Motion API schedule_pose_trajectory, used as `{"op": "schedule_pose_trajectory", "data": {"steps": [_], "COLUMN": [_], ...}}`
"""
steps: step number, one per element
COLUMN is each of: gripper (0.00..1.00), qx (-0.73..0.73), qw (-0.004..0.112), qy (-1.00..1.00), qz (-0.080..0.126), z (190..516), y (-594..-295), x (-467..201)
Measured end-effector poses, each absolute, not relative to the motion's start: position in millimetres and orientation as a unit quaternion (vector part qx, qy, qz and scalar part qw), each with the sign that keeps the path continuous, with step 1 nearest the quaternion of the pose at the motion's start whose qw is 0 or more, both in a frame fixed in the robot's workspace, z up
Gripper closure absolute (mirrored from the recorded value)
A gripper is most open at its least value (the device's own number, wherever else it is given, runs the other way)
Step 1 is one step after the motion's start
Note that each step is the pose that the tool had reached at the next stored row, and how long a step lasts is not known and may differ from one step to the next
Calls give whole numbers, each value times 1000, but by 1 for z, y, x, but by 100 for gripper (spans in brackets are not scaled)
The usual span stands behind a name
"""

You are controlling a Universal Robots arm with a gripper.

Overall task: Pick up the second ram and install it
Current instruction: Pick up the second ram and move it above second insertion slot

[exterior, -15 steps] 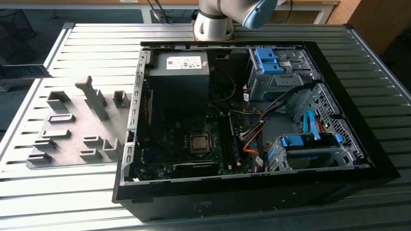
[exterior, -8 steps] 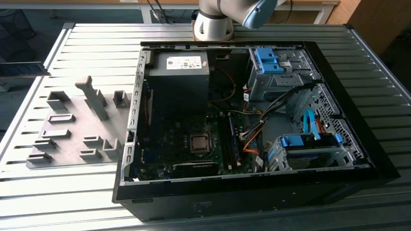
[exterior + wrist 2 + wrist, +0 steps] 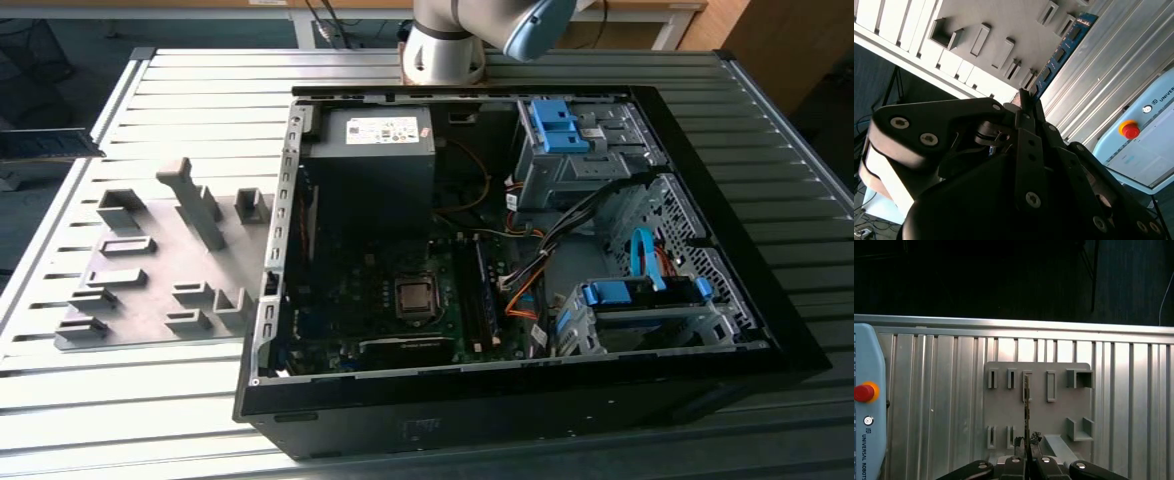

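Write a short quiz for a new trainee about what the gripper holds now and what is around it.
1. True or false: the black gripper is shut on the second ram, a thin blue-green circuit-board stick.
2. In the first wrist view, what lies behind the stick? A) a grey plastic fixture plate with slots B) a wooden tray C) a blue cloth
3. What colour is the round button on the pale blue pendant?
Key: 1 true; 2 A; 3 red.

A grey plastic fixture plate point(image 3: 147, 290) lies on the ribbed metal table point(image 3: 200, 80), at the exterior view's left of an open black computer case point(image 3: 534, 410), with the robot arm's base point(image 3: 445, 50) behind.
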State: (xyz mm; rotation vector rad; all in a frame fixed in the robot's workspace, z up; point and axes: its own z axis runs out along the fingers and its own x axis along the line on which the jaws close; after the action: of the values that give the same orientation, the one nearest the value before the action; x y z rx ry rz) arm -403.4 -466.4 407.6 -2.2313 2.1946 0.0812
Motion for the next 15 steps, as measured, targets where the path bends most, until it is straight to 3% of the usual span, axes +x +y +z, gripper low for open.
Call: {"op": "schedule_pose_trajectory", "data": {"steps": [15], "gripper": [86], "qx": [-713], "qw": [6], "qy": [701], "qz": [26], "z": [407], "y": [-466], "x": [-390]}}
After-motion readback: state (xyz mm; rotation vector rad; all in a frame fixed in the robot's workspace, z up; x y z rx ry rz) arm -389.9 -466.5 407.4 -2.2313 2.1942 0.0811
